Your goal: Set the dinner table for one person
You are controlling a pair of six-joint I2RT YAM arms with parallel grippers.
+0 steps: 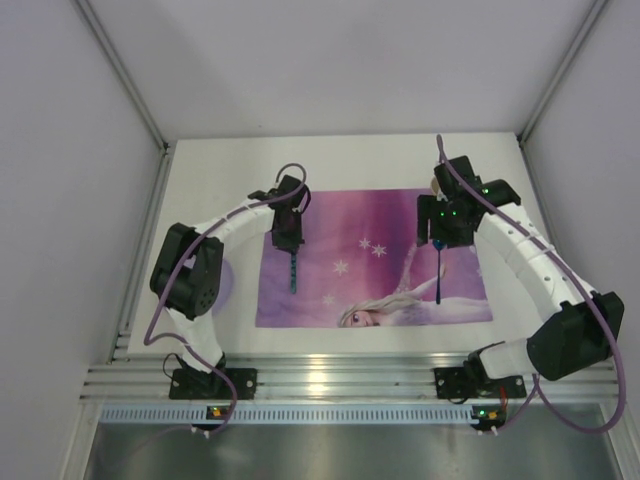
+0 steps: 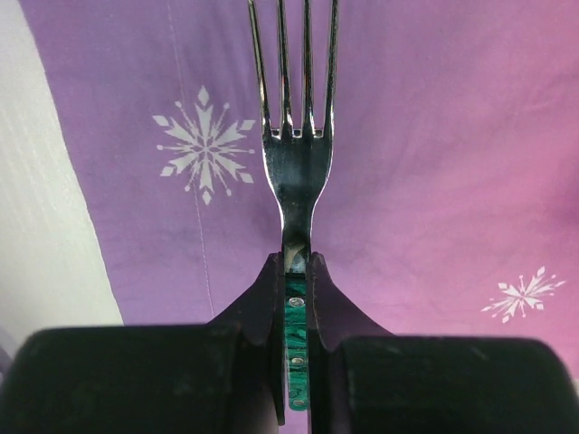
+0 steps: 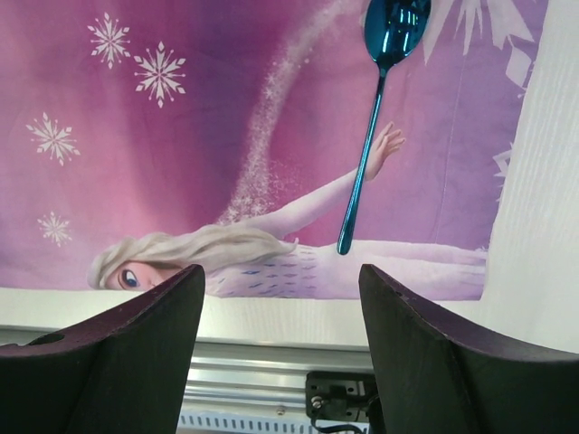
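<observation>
Left claw is shown pressed together on the green handle of a silver fork. The tines point away from the wrist camera, over the left part of a purple-pink princess placemat. Whether the tines touch the mat cannot be told. Right claw is held spread wide with nothing between its fingers, above the mat's right side. A shiny blue spoon is laid flat there, with its bowl toward the far side. The mat is spread on the white counter, which is edged by a ribbed metal rail along the near side. A purple plate is partly seen at the left, but no cup is seen. Judged from this, the fork is about to be set down on the mat's left. If it is released from a height, a bounce or a crooked landing could be caused. If the tines are dragged, the thin mat could be wrinkled or shifted, and the spoon carried out of line with it.
</observation>
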